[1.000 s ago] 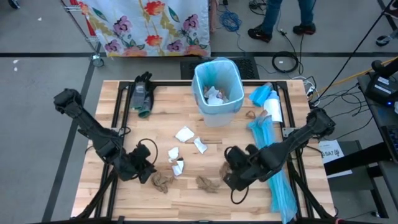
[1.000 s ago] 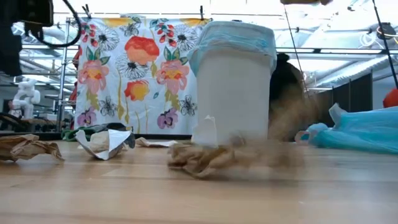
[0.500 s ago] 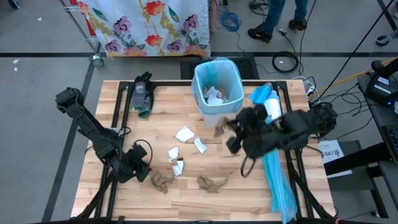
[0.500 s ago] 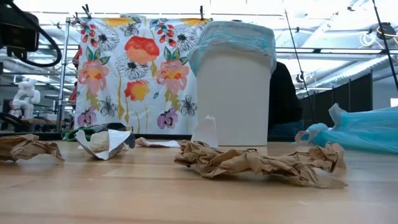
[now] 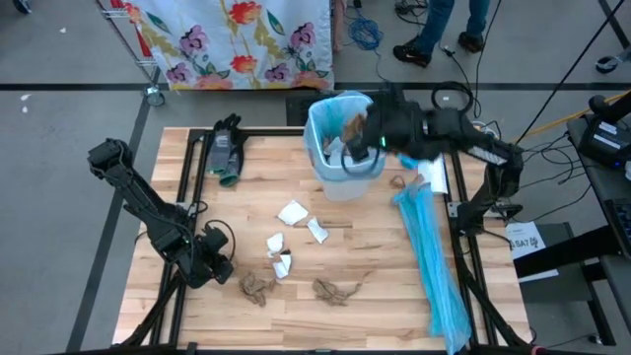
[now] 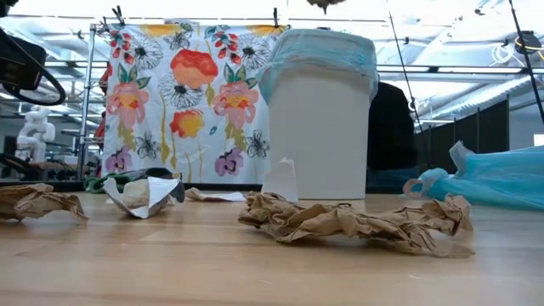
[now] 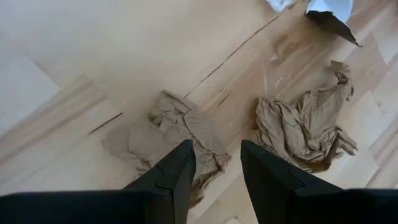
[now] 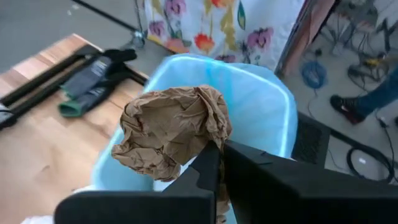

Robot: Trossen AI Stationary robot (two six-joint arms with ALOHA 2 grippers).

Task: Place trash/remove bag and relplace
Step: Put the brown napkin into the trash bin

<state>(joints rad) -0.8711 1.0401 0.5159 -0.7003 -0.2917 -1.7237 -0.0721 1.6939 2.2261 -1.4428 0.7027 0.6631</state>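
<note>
Since the earlier frame the right gripper point(image 8: 219, 163) has swung from mid-surface up over the white trash bin lined with a light-blue bag point(image 5: 344, 135), fingers clenched on a crumpled wad of brown paper point(image 8: 173, 131) held above the bin's mouth. Near the front of the wooden surface point(image 5: 375, 251), the left gripper point(image 7: 215, 169) has hardly shifted; its fingers stand apart, grasping nothing, poised over a flattened brown paper scrap point(image 7: 168, 130), with another brown scrap point(image 7: 303, 129) beside it. White tissue scraps point(image 5: 293, 212) lie mid-surface, unmoved, and long light-blue plastic sheets point(image 5: 432, 256) along the right edge.
</note>
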